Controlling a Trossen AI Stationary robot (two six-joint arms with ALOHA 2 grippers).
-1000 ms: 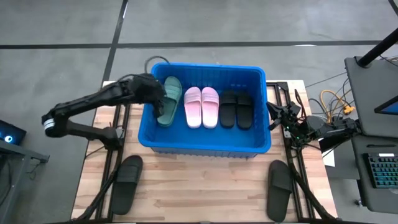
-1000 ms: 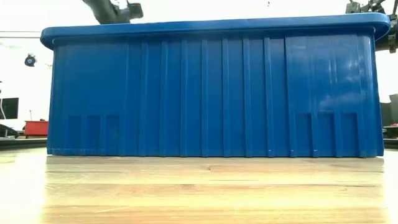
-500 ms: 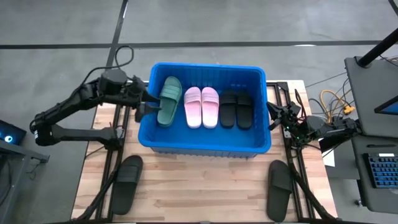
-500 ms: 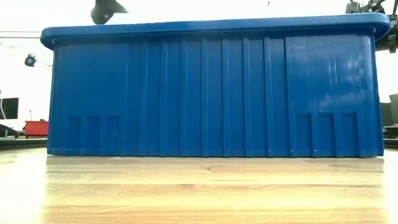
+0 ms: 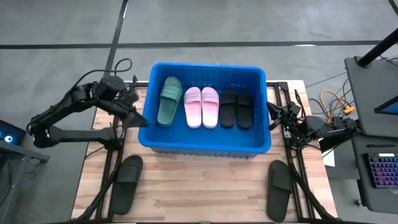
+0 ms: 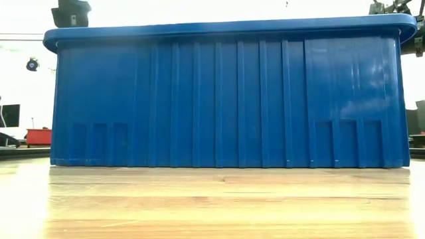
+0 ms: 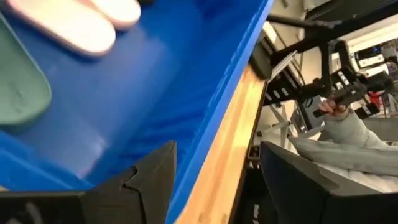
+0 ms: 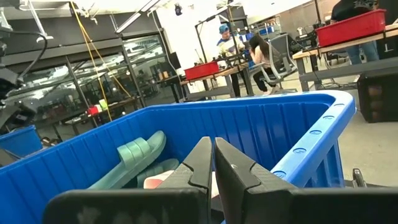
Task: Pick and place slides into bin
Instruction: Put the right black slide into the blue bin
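Now the left gripper [image 5: 138,118] hangs just outside the bin [image 5: 205,143], fingers apart (nothing in them), presumably bound for the black slides [image 5: 126,183] waiting on the counter [image 5: 199,186]; right gripper [image 5: 277,118] idles, fingers together.

grey floor [image 5: 56,25], wooden table [image 5: 193,186], red crates on benches [image 8: 351,26], seated person [image 8: 264,56]

Closed right tool [image 8: 214,163] faces the blue bin [image 8: 298,124] — green slide [image 8: 134,157] inside.
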